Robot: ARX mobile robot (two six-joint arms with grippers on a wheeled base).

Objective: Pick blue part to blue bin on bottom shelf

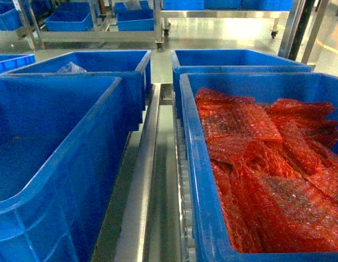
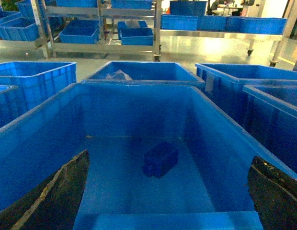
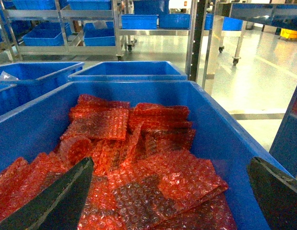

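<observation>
Seemingly between grasps — we held both jaws spread and empty, the blue part (image 2: 160, 159) lying ahead between the left gripper's (image 2: 167, 191) fingers.

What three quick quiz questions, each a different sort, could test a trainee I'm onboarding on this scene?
1. True or false: the blue part lies alone on its bin's floor.
2. What fills the right bin? A) red bubble wrap B) blue parts C) nothing
3. Fill in: the left gripper is ___.

Key: 1 true; 2 A; 3 open
</observation>
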